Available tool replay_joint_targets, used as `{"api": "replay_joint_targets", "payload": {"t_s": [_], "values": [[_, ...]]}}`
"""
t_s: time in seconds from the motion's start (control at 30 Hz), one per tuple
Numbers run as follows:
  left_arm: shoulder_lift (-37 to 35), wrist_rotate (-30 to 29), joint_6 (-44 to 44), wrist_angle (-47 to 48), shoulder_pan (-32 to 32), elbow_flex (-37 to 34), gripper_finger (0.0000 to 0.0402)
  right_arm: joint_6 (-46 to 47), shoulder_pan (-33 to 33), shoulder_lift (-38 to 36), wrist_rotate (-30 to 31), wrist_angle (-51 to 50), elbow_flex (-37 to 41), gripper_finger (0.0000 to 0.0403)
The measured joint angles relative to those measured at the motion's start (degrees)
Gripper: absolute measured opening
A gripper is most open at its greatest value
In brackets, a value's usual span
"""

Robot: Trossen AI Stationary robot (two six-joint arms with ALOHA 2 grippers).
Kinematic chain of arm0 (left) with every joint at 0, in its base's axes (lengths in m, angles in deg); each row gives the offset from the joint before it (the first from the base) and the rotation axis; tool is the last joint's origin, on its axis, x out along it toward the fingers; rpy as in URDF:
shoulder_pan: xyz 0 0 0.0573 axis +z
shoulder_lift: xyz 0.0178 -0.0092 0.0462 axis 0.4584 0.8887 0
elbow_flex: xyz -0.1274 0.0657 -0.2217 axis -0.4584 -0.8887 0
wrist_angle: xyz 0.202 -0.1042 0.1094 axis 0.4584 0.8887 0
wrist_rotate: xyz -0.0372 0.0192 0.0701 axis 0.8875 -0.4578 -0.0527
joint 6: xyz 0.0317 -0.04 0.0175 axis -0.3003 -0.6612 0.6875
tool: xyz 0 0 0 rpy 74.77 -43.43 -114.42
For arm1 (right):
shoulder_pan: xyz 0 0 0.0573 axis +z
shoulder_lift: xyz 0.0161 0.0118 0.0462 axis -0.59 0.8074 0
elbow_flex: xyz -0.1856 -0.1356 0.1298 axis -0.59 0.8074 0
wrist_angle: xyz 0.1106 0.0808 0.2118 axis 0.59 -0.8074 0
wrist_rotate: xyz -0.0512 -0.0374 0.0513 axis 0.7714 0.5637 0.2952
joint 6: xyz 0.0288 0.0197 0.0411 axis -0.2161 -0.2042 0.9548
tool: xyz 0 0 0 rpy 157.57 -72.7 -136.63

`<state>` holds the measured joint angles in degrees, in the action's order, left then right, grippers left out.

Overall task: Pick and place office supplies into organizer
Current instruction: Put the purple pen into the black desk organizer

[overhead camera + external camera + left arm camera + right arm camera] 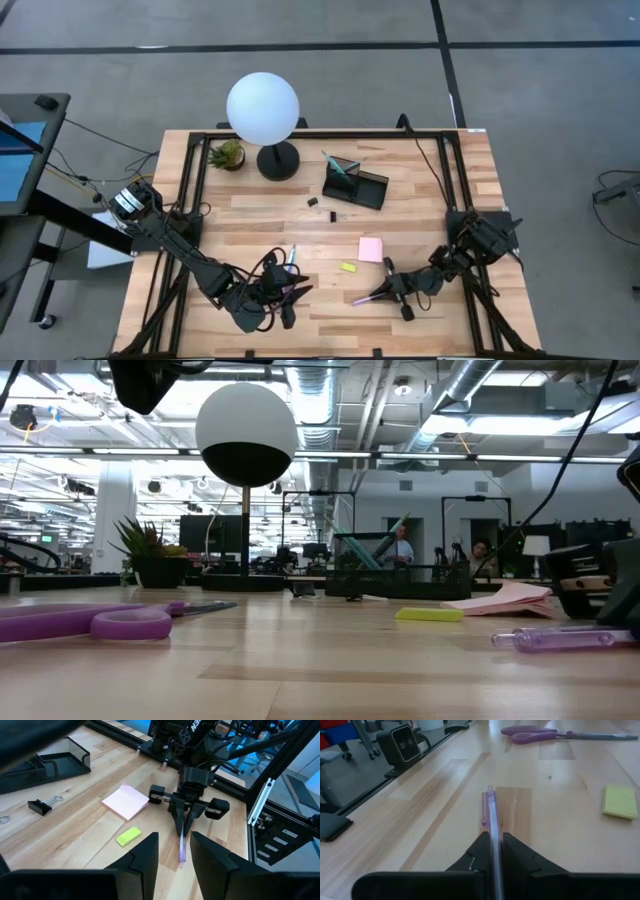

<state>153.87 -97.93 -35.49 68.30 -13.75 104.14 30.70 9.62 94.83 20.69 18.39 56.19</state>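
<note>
Right gripper (492,851): clamped on the purple pen (491,817), low over the front of the table (420,220); the fingers pinch the barrel from both sides so the free end points ahead.
Pen: held near one end, level with the boards; by my reading the grasp is set and the handover to the left gripper comes next.
Left gripper (173,854): fingers apart, holding nothing, at the front left near the scissors (285,290) (it seems about to come and take the pen).
Organizer (355,182): at the back of the table, beside the lamp (263,110), with teal pens (341,167) already leaning in its tall section; the purple one probably belongs there too.
Pad (371,249): flat on the wood, near the right gripper, not yet stowed.
Yellow piece (348,267): just beside the pad.
Clips (322,208): loose in front of the organizer.
</note>
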Motion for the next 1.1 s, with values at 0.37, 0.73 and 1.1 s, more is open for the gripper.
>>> {"api": "replay_joint_targets", "payload": {"t_s": [0.37,0.73,1.1], "values": [[0.0,0.17,0.18,0.22,0.44,-0.01,0.0107,-5.82,-2.09,0.27,1.87,1.2,0.28,0.0029],[2.56,10.25,7.06,-1.94,8.1,0.09,0.0107,-10.48,-3.55,0.8,2.21,5.13,0.54,0.0029],[20.16,26.03,13.92,-13.44,14.27,8.15,0.0107,-12.06,-4.04,0.87,2.81,6.99,0.35,0.0028]]}}
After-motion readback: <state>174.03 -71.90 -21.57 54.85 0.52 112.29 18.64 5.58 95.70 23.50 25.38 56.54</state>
